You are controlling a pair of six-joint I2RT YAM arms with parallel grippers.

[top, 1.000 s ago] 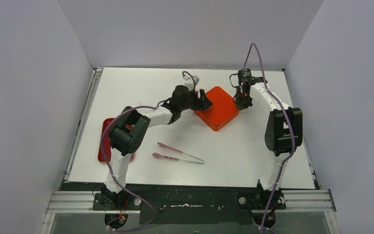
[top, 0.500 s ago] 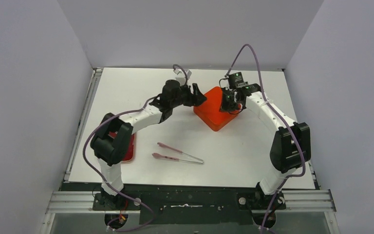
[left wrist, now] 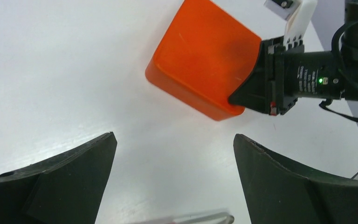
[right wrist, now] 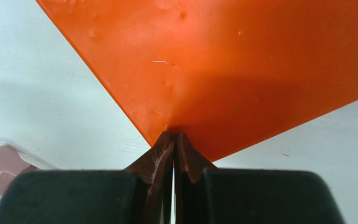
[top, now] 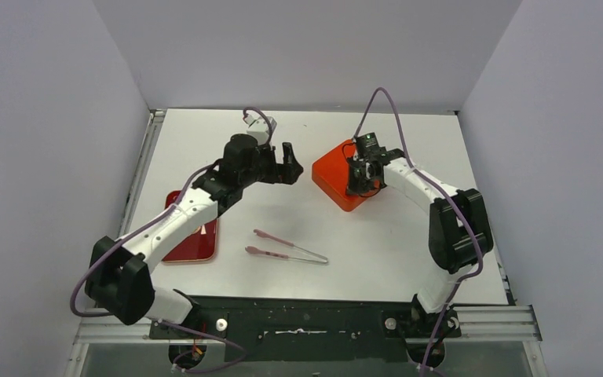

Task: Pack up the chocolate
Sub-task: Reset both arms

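No chocolate shows in any view. An orange square box [top: 339, 179] lies on the white table at the back centre. My right gripper [top: 359, 182] is shut, its tips [right wrist: 174, 136] pressed against a corner of the orange top [right wrist: 242, 60]. The left wrist view shows that same gripper [left wrist: 235, 99] at the box's right corner [left wrist: 200, 60]. My left gripper [top: 292, 166] is open just left of the box and apart from it, with only bare table between its fingers [left wrist: 74, 163].
Pink tongs [top: 286, 250] lie on the table in front of the box, blurred at the bottom of the left wrist view [left wrist: 191, 218]. A red tray [top: 196, 238] sits at the left, partly under the left arm. Walls close in on three sides.
My left gripper has let go of the orange box, opened wide and drawn back to the left. The right gripper moved left and down onto the box's corner.
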